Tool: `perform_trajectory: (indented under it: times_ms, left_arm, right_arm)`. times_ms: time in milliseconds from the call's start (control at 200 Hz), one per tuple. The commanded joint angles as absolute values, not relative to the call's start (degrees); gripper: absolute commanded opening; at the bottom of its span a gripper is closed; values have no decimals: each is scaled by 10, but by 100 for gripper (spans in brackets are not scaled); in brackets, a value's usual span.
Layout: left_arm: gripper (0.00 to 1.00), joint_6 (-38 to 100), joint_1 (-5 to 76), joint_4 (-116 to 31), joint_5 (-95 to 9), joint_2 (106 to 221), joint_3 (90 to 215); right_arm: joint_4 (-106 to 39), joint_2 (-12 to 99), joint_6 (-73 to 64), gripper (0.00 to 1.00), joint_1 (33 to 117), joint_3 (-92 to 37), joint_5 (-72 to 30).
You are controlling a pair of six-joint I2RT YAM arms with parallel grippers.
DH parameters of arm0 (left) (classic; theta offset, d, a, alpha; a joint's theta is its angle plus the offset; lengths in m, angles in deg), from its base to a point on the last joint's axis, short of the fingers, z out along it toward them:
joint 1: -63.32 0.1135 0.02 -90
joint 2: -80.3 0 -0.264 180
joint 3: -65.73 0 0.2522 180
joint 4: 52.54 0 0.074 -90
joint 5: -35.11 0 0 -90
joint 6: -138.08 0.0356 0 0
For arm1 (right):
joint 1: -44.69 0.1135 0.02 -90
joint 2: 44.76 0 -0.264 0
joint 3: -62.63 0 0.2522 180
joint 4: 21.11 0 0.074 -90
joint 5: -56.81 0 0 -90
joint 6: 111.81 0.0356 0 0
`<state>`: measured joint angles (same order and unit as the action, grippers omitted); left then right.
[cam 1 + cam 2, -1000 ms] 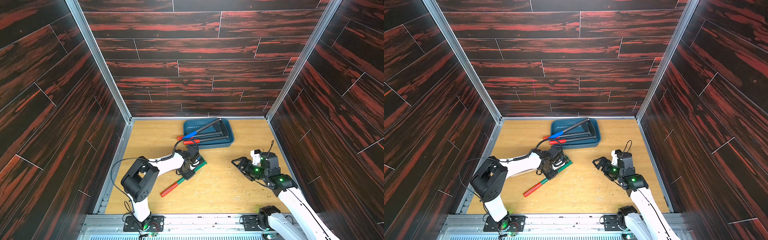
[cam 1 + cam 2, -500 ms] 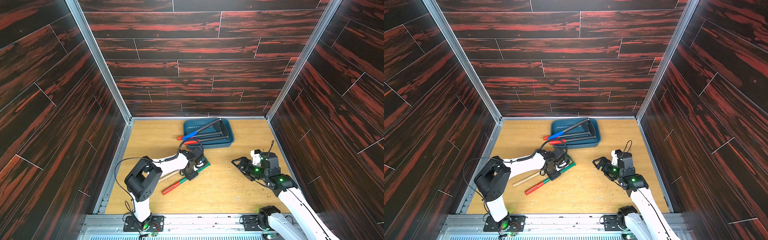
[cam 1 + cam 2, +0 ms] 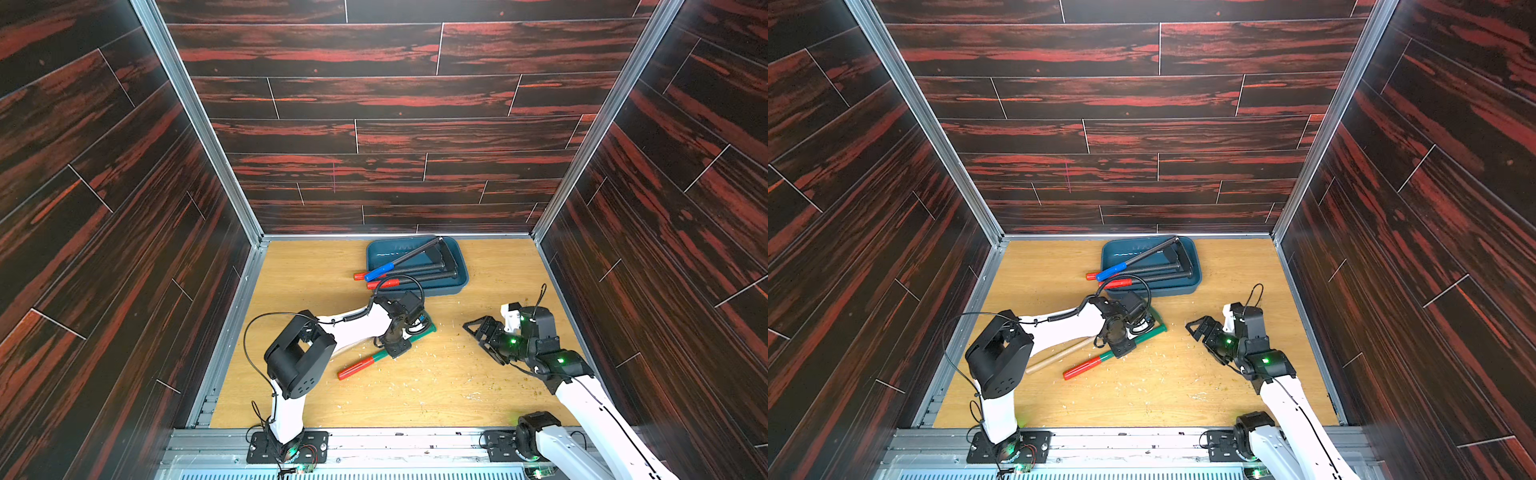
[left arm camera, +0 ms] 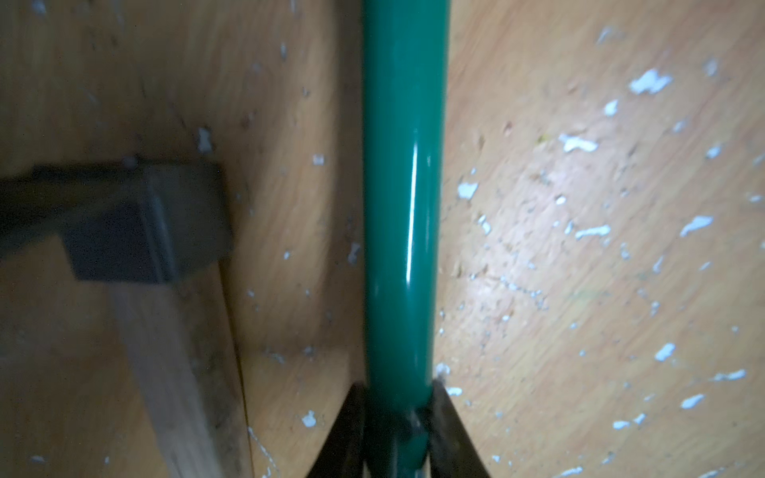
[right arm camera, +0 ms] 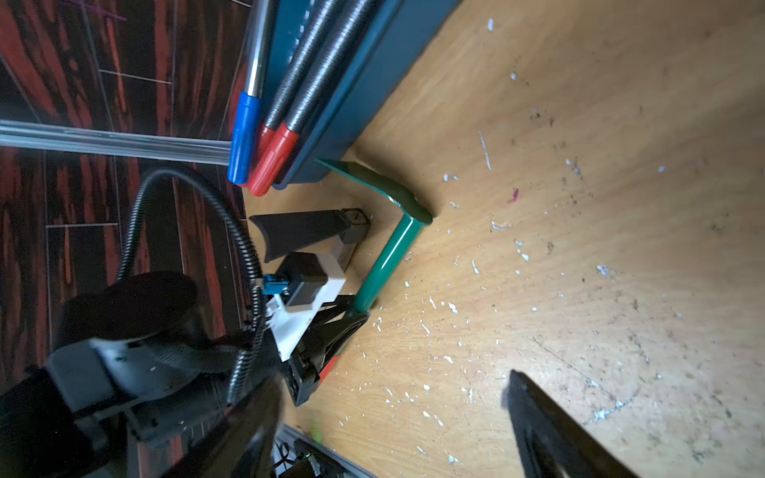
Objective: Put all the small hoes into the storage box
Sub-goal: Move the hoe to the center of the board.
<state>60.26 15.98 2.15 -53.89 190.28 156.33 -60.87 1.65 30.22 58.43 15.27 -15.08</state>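
Bench [image 3: 436, 386] of pale wood, walled on three sides by dark panels [image 3: 395, 137], carries the storage box [image 3: 440, 289] at its far edge, just short of the back wall. Three hoes [image 3: 415, 272] lie in the box. Their blue and red grips jut out over its left rim, since the box is shorter than they are.

The small hoe [image 3: 357, 368], green-shafted with a red grip, lies slanted on the bench near the box. The left gripper [image 3: 395, 350] is clenched on its green shaft; the left wrist view shows both fingertips [image 4: 449, 430] pressed against it. Its green blade [image 5: 372, 182] reaches close to the box's near corner, but contact there is not clear.

A wooden-handled hoe [image 3: 1054, 357] lies just beside it, partly under the left arm, and its dark head [image 4: 145, 223] is apart from the green shaft.

The right gripper [image 3: 478, 337] is spread wide and grasps nothing. It hangs a short way to the right of the small hoe's head. Between the two grippers the bench holds only the small hoe's head end and pale chips [image 3: 444, 374], and the strip in front of the box's right half is bare wood.
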Motion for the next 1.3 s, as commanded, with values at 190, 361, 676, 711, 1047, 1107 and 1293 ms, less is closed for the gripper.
perform_trajectory:
  times_ms: [190, 361, 676, 711, 1047, 1107, 1293]
  left_arm:
    - [0, 603, 128, 38, -531, 1952, 1656]
    - [0, 591, 112, 34, -518, 1991, 1698]
    - [0, 584, 95, 28, -503, 2032, 1742]
    - [0, 582, 94, 28, -502, 2034, 1743]
    - [37, 559, 94, 29, -495, 2043, 1739]
    - [39, 554, 94, 21, -494, 2038, 1731]
    - [43, 549, 93, 32, -505, 2031, 1730]
  right_arm:
    - [-615, 20, 333, 86, 583, 171, -153]
    - [-631, 15, 332, 86, 583, 168, -168]
    - [-647, 6, 333, 86, 583, 168, -179]
    - [-649, 5, 333, 86, 583, 167, -181]
    - [-647, 5, 329, 86, 583, 166, -182]
    - [-646, 5, 328, 86, 582, 165, -181]
    - [-649, 4, 324, 86, 582, 161, -180]
